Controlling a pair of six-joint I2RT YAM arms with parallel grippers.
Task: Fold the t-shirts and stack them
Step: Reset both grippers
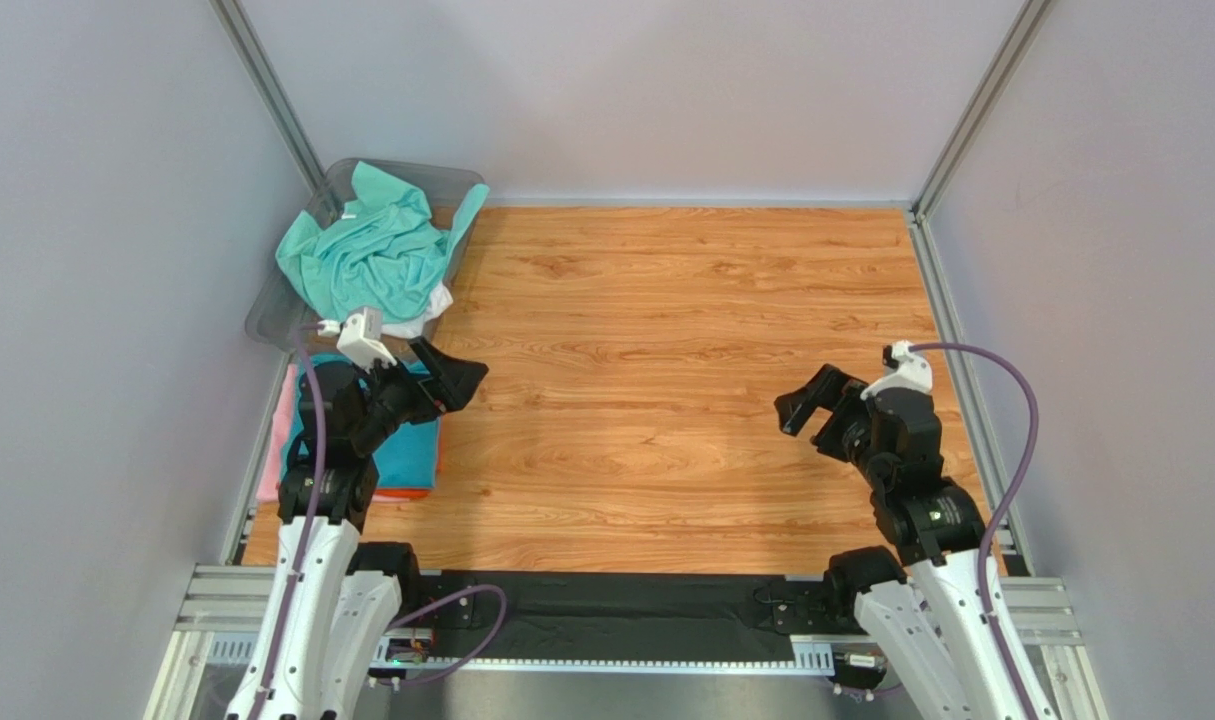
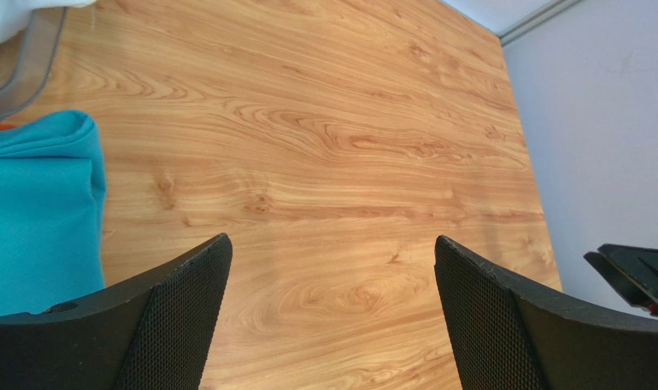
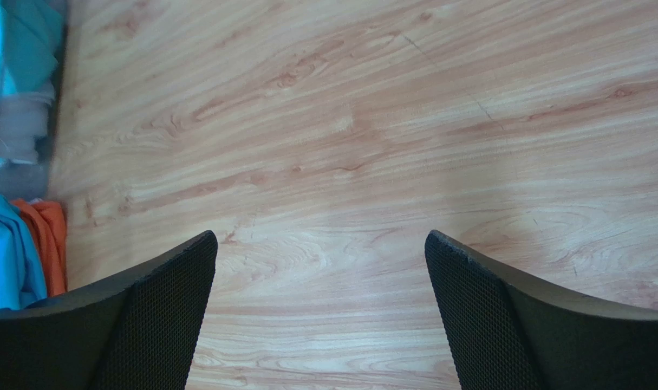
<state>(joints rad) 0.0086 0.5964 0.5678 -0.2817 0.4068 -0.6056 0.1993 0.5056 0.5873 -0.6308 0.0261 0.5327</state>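
A folded teal-blue t-shirt (image 1: pixel 407 450) lies on top of a stack at the table's left edge. An orange shirt (image 1: pixel 403 494) shows under it and a pale pink one (image 1: pixel 275 438) beside it. A crumpled mint-green shirt (image 1: pixel 373 248) and a white one (image 1: pixel 436 308) sit in the clear grey bin (image 1: pixel 275 308). My left gripper (image 1: pixel 456 378) is open and empty above the stack's right edge. The teal shirt (image 2: pixel 35 211) is left of its open jaws (image 2: pixel 332 244). My right gripper (image 1: pixel 809 405) is open and empty over bare wood (image 3: pixel 320 236). The teal (image 3: pixel 6 260) and orange (image 3: pixel 47 240) shirts show far left.
The wooden tabletop (image 1: pixel 673 375) has grey walls on three sides, with metal posts at the back corners. The bin's corner (image 2: pixel 31 65) shows in the left wrist view. My right gripper's fingers (image 2: pixel 641 276) show at that view's right edge.
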